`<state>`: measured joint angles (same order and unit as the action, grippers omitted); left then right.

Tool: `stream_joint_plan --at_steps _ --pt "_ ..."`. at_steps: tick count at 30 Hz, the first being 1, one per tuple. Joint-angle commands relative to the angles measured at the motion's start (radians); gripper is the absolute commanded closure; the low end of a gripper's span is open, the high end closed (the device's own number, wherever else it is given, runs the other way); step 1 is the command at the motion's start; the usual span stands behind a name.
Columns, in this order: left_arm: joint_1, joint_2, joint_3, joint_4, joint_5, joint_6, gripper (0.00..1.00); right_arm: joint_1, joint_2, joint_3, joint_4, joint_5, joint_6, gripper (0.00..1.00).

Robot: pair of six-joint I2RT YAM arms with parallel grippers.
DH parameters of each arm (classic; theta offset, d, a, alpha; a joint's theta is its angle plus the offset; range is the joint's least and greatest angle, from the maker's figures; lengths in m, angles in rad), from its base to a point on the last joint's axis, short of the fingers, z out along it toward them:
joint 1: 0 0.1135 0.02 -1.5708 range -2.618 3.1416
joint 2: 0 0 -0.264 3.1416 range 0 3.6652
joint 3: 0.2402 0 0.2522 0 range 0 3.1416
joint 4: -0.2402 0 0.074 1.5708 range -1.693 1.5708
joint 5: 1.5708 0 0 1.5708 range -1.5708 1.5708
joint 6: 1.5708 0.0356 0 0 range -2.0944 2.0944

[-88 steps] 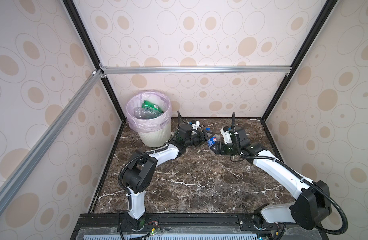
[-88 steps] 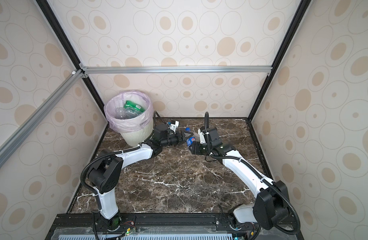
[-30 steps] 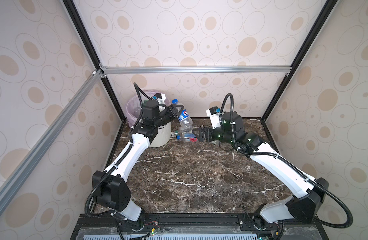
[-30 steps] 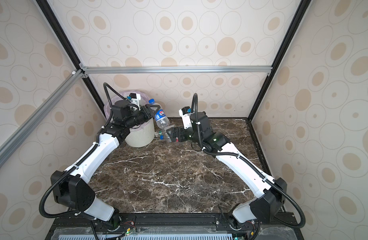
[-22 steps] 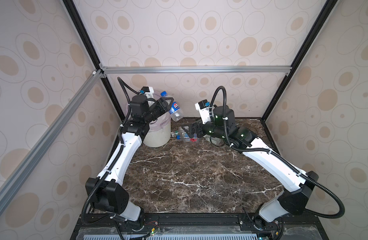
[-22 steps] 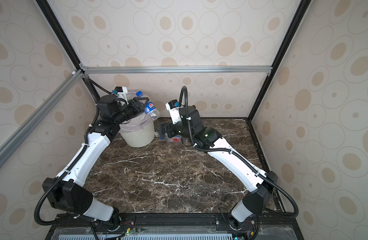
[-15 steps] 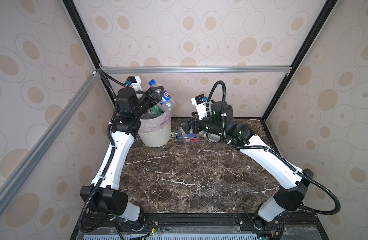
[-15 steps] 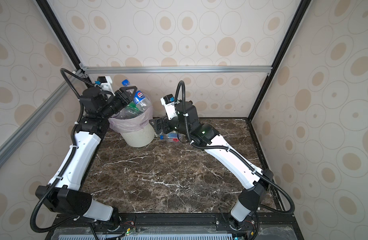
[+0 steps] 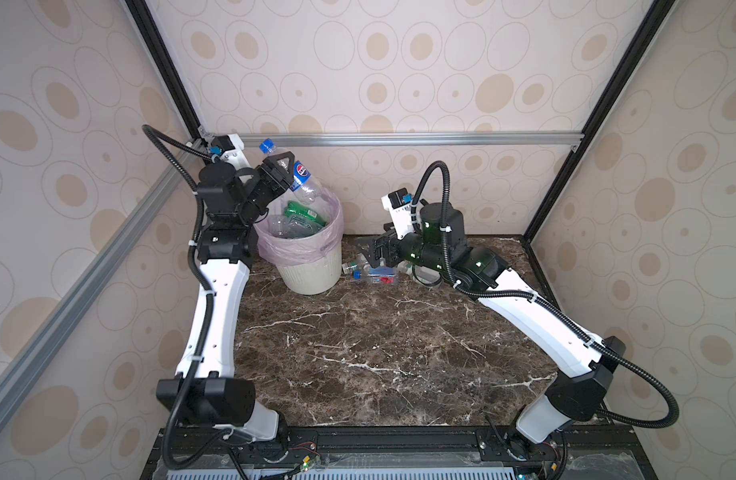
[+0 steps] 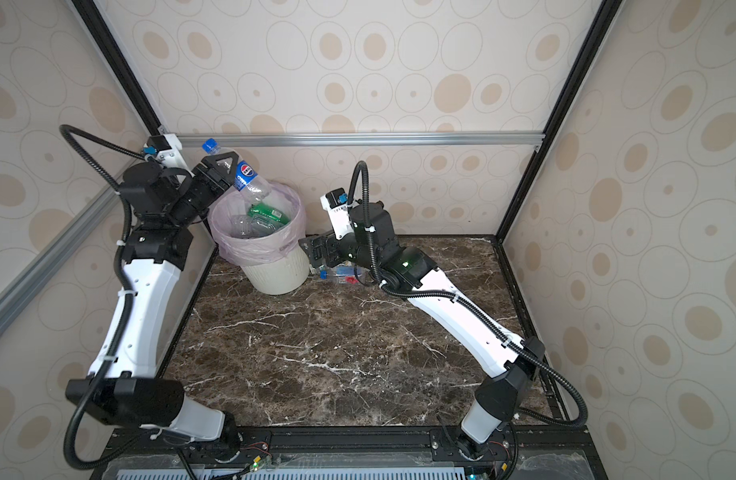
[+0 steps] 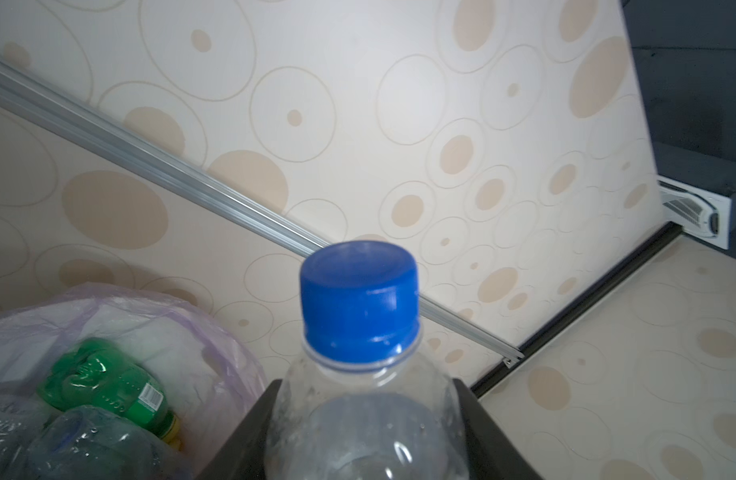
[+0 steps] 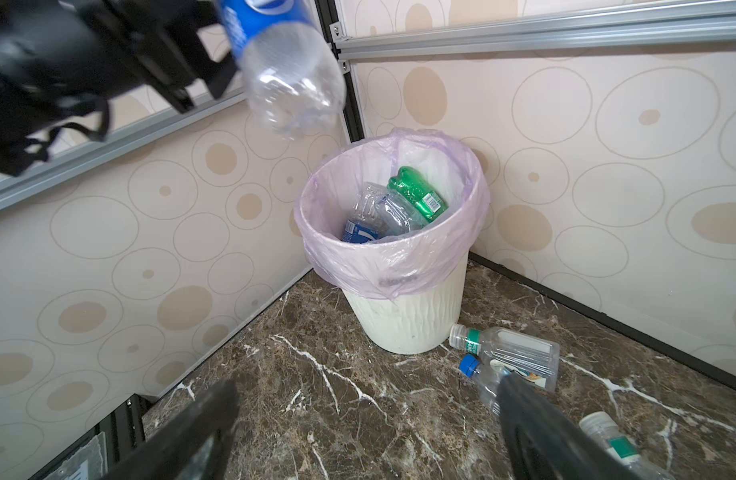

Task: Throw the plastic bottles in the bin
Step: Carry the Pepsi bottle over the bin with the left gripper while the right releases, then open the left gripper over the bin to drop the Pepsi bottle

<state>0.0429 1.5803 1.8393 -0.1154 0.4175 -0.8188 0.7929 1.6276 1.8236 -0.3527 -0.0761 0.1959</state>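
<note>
Clear plastic with a blue cap and a blue label, the raised bottle [image 9: 300,174] sits tilted in the upper left of both top views. Its cap points up and its base overlaps the far rim of the round cream-white ribbed bin [image 9: 312,276]. The left gripper [image 9: 283,170] has it by the shoulder just under the cap. In the left wrist view the dark fingers [image 11: 254,436] lie against both sides of it, closed on it.

The bin stands in the far left corner of the dark brown marble tabletop [image 9: 358,340], lined with a translucent pink bag [image 9: 289,249] folded over its rim. Inside lie a crushed green bottle [image 9: 302,210] and several crumpled clear bottles [image 12: 383,208].

Right of the bin's foot, three more lie on their sides on the marble. A white-capped bottle with a green band [image 12: 507,347] touches a blue-capped bottle [image 12: 480,376], and another white-capped one [image 12: 607,436] lies at the lower right of the right wrist view. The right gripper [image 9: 374,253] hovers low over them, jaws spread wide with nothing between them.
</note>
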Motion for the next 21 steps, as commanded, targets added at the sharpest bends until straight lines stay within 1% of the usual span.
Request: stream_joint_plan --at_steps 1,3,4,6,8,15,21 --pt "0.032 0.150 0.067 -0.078 0.110 -0.048 0.25 0.008 -0.006 -0.022 -0.008 0.006 -0.010 0.00" --pt "0.024 0.146 0.046 -0.033 0.136 -0.049 0.11 0.008 -0.015 -0.037 -0.008 0.008 -0.010 0.00" --pt "0.022 0.126 0.018 -0.004 0.131 -0.048 0.01 0.009 -0.022 -0.048 -0.004 0.011 -0.011 0.00" --pt "0.021 0.085 -0.023 0.024 0.124 -0.044 0.01 0.009 -0.031 -0.068 0.004 0.018 -0.009 0.00" --pt "0.021 0.057 -0.034 0.006 0.113 -0.025 0.01 0.009 -0.032 -0.079 0.009 0.015 -0.001 0.00" --pt "0.022 -0.037 -0.104 0.021 0.137 -0.012 0.01 0.009 -0.027 -0.100 0.022 0.001 0.032 0.00" --pt "0.005 -0.084 -0.159 0.045 0.156 -0.018 0.01 0.008 -0.048 -0.137 0.032 0.023 0.050 0.00"
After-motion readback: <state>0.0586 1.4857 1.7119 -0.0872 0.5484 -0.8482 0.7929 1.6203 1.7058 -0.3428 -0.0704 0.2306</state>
